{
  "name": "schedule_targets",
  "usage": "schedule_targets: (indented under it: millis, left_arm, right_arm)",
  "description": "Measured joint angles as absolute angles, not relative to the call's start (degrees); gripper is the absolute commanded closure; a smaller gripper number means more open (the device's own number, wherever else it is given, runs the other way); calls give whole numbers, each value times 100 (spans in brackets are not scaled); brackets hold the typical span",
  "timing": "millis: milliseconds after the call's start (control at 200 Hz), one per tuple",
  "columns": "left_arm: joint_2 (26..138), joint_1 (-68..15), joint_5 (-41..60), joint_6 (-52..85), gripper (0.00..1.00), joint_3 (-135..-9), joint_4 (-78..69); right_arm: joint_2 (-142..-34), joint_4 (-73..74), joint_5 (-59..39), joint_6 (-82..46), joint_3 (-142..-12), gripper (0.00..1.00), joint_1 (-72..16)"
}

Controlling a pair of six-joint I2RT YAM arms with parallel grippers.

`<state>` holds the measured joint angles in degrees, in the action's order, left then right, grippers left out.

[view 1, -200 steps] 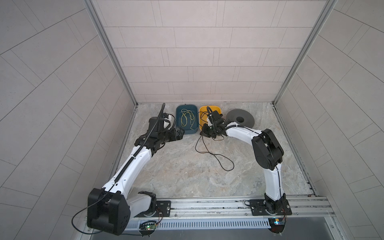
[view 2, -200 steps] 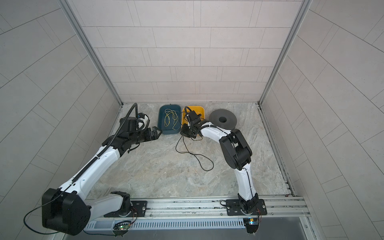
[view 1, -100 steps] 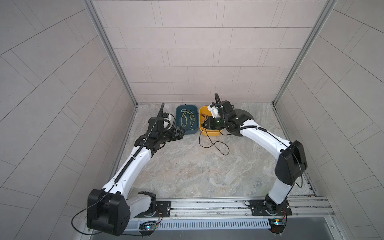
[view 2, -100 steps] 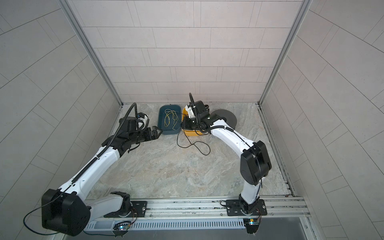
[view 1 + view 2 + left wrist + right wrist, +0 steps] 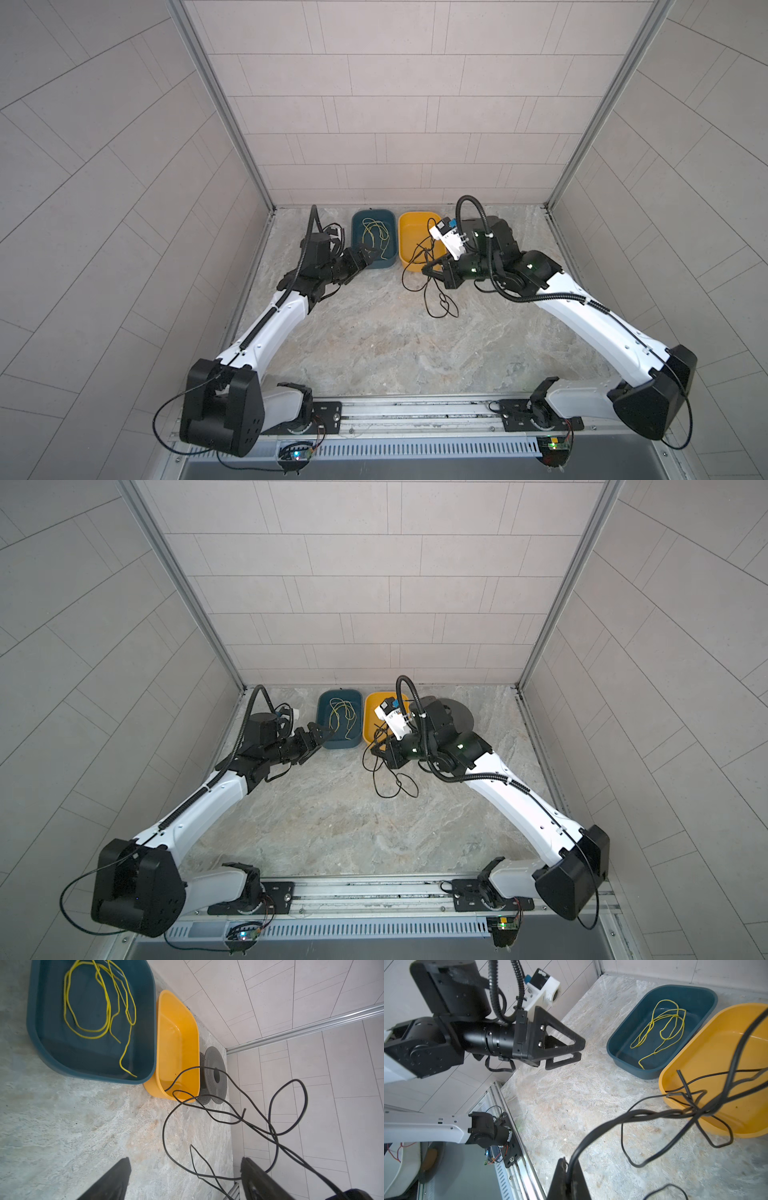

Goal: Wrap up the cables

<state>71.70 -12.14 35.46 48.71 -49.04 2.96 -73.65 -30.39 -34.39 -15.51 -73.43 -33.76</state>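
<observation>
One black cable (image 5: pixel 654 1113) hangs pinched in my right hand (image 5: pixel 429 271), trailing from yellow tub (image 5: pixel 409 217) to bench (image 5: pixel 374 332); I should guide slack into the open, empty left hand (image 5: pixel 581 1051), keeping loops even.

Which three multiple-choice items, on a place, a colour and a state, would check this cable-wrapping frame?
1. The yellow-green cord lies: A. in the dark blue bin; B. loose on the tabletop; C. draped over an arm.
2. The cable clamped in the right pincer is: A. white; B. black; C. red.
3. The left pincer is: A. shut on the cable; B. shut on nothing; C. open and empty.
Key: 1 A, the left wrist view shows it inside that bin; 2 B, the right wrist view shows it black; 3 C, its fingers stand wide apart, gripping nothing.
</observation>
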Motion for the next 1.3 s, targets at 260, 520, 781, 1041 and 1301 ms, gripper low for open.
schedule_targets:
  millis: [260,520,781,1041,1301]
  left_arm:
    - [7164,-1531,3844,5428,32,-4565,-163]
    - [7505,-2097,3879,5614,34,-4556,-648]
    - [8246,-2228,3913,5712,37,-4637,-770]
    - [8283,-2228,3863,5433,37,-5065,-412]
    - [8346,-2228,3824,5177,37,-5207,-152]
  right_arm:
    - [-6877,-3024,-3706,-1240,-6267,100,-3374]
    - [-6796,-2853,-3951,-1050,-6036,100,-3356]
    - [-6772,-2731,-3929,-1485,-5295,92,-2991]
    - [-6783,-2860,-3269,-2108,-4484,41,-2515]
    - [-6709,-3085,-2851,-2362,-4338,22,-1927]
